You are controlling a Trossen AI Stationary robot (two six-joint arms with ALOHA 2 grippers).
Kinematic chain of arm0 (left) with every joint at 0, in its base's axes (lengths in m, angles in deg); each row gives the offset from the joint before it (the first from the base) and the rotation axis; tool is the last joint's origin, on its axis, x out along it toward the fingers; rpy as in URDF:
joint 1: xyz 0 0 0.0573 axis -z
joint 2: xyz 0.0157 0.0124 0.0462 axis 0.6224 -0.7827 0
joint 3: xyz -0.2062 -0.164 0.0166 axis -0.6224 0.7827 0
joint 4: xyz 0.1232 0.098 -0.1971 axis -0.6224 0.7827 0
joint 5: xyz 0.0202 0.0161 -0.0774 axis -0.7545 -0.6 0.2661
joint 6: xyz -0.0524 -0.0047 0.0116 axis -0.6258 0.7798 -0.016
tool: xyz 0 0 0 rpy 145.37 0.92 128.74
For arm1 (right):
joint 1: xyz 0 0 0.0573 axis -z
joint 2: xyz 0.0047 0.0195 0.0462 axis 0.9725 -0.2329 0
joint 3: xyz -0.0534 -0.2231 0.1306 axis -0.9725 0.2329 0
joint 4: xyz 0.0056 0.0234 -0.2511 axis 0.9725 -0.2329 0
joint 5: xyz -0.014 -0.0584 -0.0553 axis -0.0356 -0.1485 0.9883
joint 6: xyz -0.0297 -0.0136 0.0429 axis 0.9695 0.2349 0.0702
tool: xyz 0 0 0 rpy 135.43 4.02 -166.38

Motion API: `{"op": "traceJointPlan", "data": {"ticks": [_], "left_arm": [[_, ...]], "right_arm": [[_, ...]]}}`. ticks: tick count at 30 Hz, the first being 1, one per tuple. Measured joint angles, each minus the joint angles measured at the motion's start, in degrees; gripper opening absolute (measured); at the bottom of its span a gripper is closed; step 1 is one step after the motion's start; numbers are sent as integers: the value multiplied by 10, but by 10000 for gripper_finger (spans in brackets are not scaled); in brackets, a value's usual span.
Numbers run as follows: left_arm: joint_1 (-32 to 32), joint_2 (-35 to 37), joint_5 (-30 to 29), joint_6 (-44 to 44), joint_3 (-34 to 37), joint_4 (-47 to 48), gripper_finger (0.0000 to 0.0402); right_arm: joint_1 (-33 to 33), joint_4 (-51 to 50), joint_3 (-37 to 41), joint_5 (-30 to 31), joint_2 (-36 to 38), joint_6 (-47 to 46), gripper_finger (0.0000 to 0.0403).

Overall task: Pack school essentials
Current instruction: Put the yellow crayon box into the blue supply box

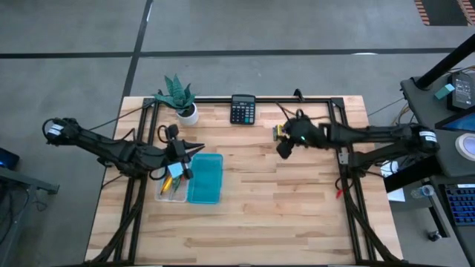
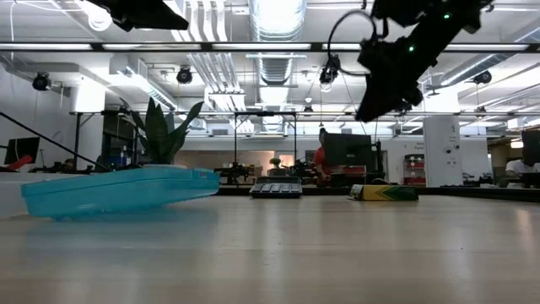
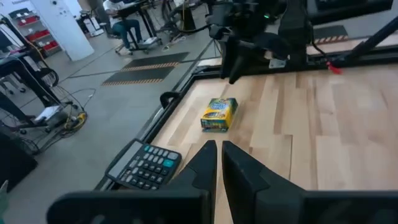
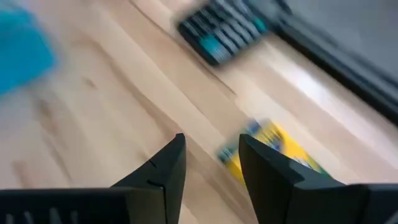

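A yellow crayon box (image 1: 278,132) lies flat on the wooden table, far right of centre; it also shows in the left wrist view (image 3: 219,115) and the right wrist view (image 4: 273,149). My right gripper (image 1: 284,150) hangs open in the air just above and beside it (image 4: 211,168), holding nothing. My left gripper (image 1: 194,150) is shut and empty (image 3: 217,155), raised over the table's left half. Below it stands a clear box (image 1: 171,187) with yellow and orange pens inside. A teal lid (image 1: 205,178) lies tilted next to that box.
A black calculator (image 1: 243,109) lies at the far edge, and a potted green plant (image 1: 180,98) stands to its left. A black frame (image 1: 341,104) runs round the table. The near half of the wooden table (image 1: 260,230) is bare boards.
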Motion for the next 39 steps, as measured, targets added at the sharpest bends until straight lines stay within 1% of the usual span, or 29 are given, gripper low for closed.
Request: {"op": "traceJointPlan", "data": {"ticks": [3,6,9,12,19,25,32,34,37,39], "left_arm": [[0,-2,0,2,0,2,8],[0,-6,-2,2,0,2,8],[0,-10,-2,3,1,4,8],[0,-15,-3,12,1,4,8],[0,-26,-3,14,1,4,8],[0,-33,-3,14,1,3,8],[0,-36,-3,13,1,2,8],[0,-36,-3,13,1,3,8],[0,-36,-3,13,1,2,8],[0,-36,-3,12,1,2,8]], "right_arm": [[49,-104,-47,-10,-33,-33,130],[97,-171,-75,-9,-70,-43,128],[145,-176,-86,-11,-104,-27,131],[193,-175,-97,-30,-143,4,132],[275,-172,-125,-35,-228,72,116],[301,-171,-132,-35,-274,119,96],[299,-174,-130,-43,-293,126,69],[299,-182,-130,-65,-291,127,63],[299,-202,-130,-112,-283,127,56],[296,-219,-130,-156,-280,127,53]]}}
